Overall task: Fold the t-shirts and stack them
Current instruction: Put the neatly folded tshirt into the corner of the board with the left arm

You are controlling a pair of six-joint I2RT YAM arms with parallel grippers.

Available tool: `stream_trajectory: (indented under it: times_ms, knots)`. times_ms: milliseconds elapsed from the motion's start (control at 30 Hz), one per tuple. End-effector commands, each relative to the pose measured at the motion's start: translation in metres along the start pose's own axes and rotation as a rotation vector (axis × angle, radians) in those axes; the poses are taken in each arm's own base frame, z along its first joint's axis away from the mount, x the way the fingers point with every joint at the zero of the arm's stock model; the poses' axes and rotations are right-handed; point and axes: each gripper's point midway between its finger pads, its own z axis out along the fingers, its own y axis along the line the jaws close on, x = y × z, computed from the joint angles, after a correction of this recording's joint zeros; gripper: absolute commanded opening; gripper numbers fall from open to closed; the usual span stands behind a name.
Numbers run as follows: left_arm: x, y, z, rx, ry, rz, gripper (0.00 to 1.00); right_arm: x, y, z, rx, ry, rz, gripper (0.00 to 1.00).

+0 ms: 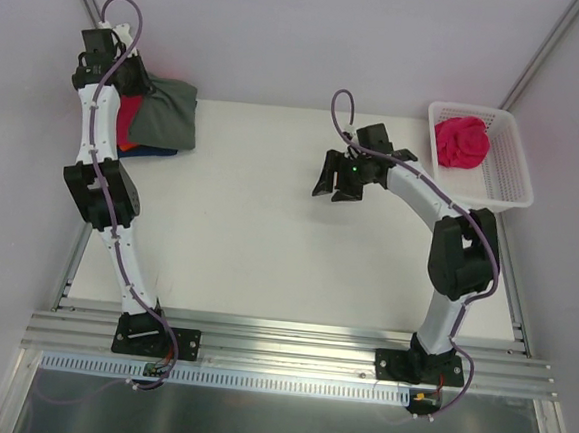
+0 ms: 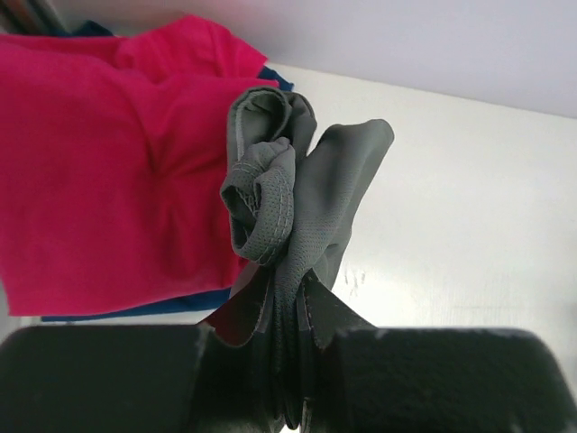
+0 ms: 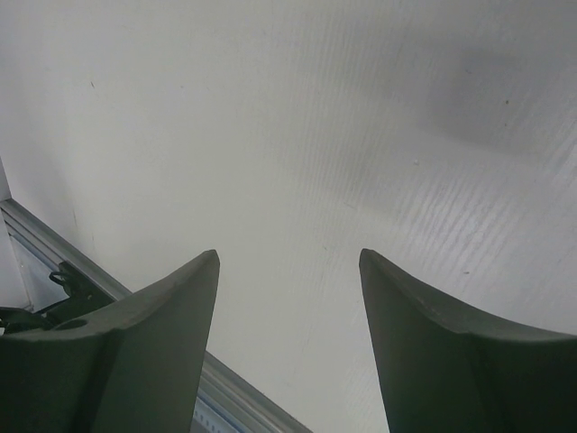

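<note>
Basket (image 1: 492, 193) near wide-apart right fingers (image 3: 153, 347); left fingers (image 2: 424, 379) tight on grey shirt (image 2: 297, 207).

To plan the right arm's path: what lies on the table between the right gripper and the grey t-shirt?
Nothing: in the top view, only bare white table separates the open right gripper from the grey t-shirt.

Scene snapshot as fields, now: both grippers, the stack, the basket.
left gripper: shut on grey t-shirt, bunched, far left corner of table
stack: stacked pink t-shirt lying on blue t-shirt; the grey one overlaps them in the top view
right gripper: open, empty, over bare table
basket: white, far right, holds crumpled pink t-shirt
</note>
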Motion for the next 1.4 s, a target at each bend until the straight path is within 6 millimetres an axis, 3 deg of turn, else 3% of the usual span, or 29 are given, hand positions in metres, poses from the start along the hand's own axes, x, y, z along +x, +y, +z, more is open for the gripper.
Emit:
stream_trajectory:
  times_ms: [0, 233, 367, 567, 933, 1200, 1367]
  knots:
    - [-0.04, 0.021, -0.014, -0.088, -0.125, 0.045, 0.0, -0.008, 0.013, -0.024, -0.015, -0.065, -0.056, 0.68]
    - [-0.049, 0.051, -0.012, -0.174, -0.165, 0.029, 0.0, -0.006, 0.01, -0.025, -0.002, -0.07, -0.061, 0.68]
    - [-0.065, 0.061, -0.011, -0.2, -0.221, 0.036, 0.0, -0.004, 0.009, -0.025, 0.006, -0.067, -0.064, 0.69]
    - [-0.065, 0.073, -0.004, -0.252, -0.23, 0.035, 0.0, 0.003, 0.008, -0.024, 0.014, -0.057, -0.076, 0.69]
    - [-0.08, 0.105, -0.017, -0.415, -0.289, 0.012, 0.0, 0.006, 0.013, -0.02, 0.013, -0.049, -0.089, 0.69]
    - [-0.097, 0.11, -0.03, -0.464, -0.346, 0.028, 0.0, 0.006, 0.017, -0.019, 0.009, -0.049, -0.099, 0.69]
    - [-0.092, 0.113, -0.024, -0.476, -0.331, 0.033, 0.0, 0.009, 0.016, -0.019, 0.012, -0.044, -0.095, 0.7]
